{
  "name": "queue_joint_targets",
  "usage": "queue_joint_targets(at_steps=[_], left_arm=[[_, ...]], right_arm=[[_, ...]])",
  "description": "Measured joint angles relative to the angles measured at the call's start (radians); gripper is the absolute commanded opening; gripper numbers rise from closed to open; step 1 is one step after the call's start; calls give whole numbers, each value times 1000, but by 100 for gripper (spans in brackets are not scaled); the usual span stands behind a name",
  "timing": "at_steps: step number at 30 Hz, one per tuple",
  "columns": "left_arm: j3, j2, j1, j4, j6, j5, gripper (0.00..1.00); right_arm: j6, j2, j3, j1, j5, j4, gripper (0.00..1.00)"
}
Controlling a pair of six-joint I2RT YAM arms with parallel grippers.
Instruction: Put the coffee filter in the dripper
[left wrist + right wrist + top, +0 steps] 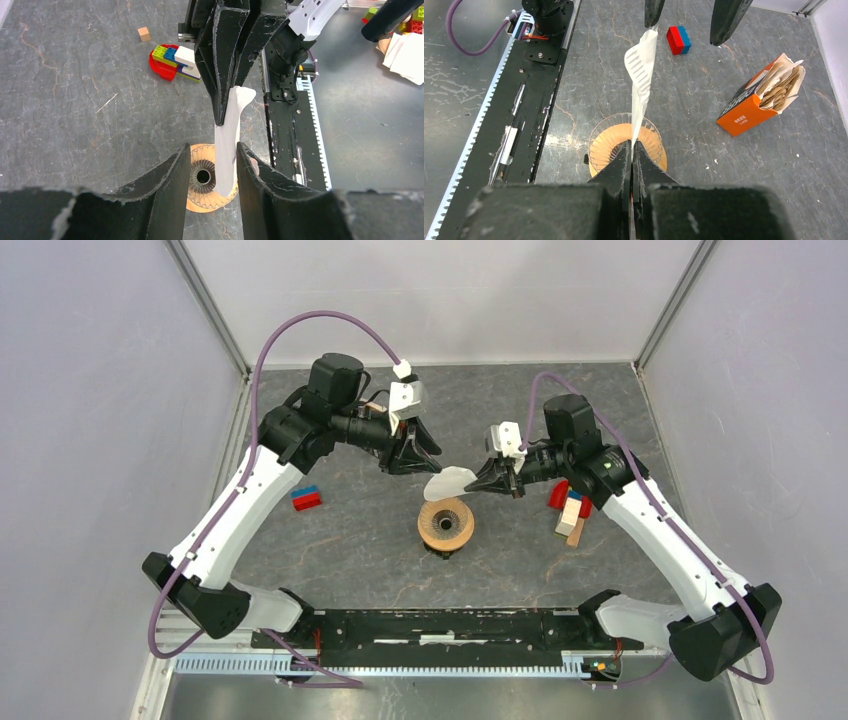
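Note:
The dripper (446, 524), clear ribbed glass on a tan wooden ring, stands on the table between the arms. The white coffee filter (448, 481) hangs edge-on just above it. My right gripper (483, 483) is shut on the filter's edge, and in the right wrist view (632, 144) it sits over the dripper (610, 145). My left gripper (213, 147) is open and straddles the filter (227, 150). The sheet lies close to one finger (250, 165). From the right wrist, the filter's (640, 75) far tip touches one left finger (653, 12).
A red and blue block (306, 497) lies left of the dripper. A pile of coloured bricks (570, 510) sits under the right arm. An orange box of filters (759, 97) stands on the far side. A small wooden cube (144, 34) lies apart.

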Motion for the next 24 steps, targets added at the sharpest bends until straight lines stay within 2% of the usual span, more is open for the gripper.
queue_joint_targets(at_steps=[20,24], left_arm=[[-41,1,-1,11,0,3,45],[-42,1,-1,11,0,2,42]], right_arm=[[48,0,-4,-3,0,24,0],[49,0,-4,-3,0,25,0]])
